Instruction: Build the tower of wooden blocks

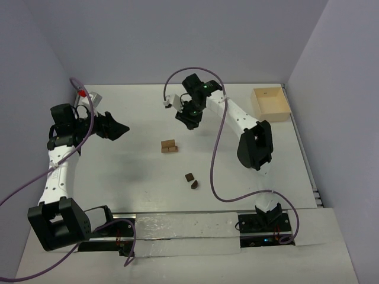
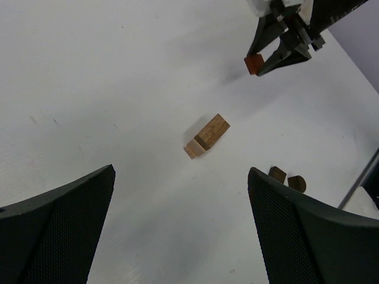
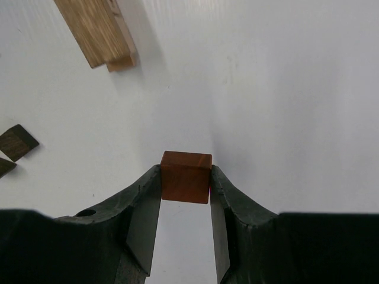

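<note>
The right gripper [image 3: 185,190] pinches 1 reddish-brown block [image 3: 186,173] in part-closed jaws, clear of the table [image 1: 130,171], likely bound for the wood block tower [image 1: 169,145] mid-table. The left gripper [image 1: 116,128] hangs wide open, empty. 2 dark pieces [image 1: 190,180] lie nearby; the right wrist view crops the tower

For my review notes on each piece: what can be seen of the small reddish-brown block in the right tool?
The reddish-brown block is small, roughly cubic, apparently of wood, with smooth faces and crisp edges. It is redder than the other pieces. The right tool pinches two opposite sides, one finger on each, and nothing else touches it. It hangs level above the white table, apart from the tan blocks and the dark pieces.
</note>
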### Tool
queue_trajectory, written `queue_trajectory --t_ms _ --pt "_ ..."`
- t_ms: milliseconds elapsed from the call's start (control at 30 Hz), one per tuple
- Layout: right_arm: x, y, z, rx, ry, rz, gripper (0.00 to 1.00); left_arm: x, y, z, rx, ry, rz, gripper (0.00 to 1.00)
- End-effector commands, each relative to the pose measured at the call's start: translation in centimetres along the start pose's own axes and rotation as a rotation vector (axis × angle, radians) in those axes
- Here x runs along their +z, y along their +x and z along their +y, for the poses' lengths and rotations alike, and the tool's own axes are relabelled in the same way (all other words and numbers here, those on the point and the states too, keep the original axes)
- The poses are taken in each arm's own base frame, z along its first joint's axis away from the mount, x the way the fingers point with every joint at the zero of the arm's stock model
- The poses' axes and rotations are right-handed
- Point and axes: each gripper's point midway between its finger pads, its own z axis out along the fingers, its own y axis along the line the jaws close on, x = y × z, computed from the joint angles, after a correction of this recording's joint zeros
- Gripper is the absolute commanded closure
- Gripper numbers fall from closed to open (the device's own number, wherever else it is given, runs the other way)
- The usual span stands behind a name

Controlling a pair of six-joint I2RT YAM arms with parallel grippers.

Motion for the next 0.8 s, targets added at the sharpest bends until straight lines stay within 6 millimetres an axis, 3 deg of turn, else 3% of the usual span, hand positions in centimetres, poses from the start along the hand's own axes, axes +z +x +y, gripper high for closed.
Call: queue_trajectory --t_ms 0,267,467,767 --pt "-3.7 -4.2 2.4 -0.166 -0.006 -0.070 0.97 -0.9 -2.6 -0.2 -0.014 0.070 -0.061 0.01" --pt "-2.2 -8.1 5.5 -0.301 -0.025 -0.085 0.97 -1.4 -2.9 -0.4 -0.029 0.089 -0.070 0.01" --pt "-0.6 -9.5 6.5 -0.325 -0.047 -0.093 0.98 -1.5 -2.9 -0.5 -0.027 0.086 -0.077 0.01" --pt "2.5 -9.4 6.4 -0.318 -0.054 -0.050 0.98 -1.9 -3.6 -0.8 -0.049 0.104 -0.098 0.01"
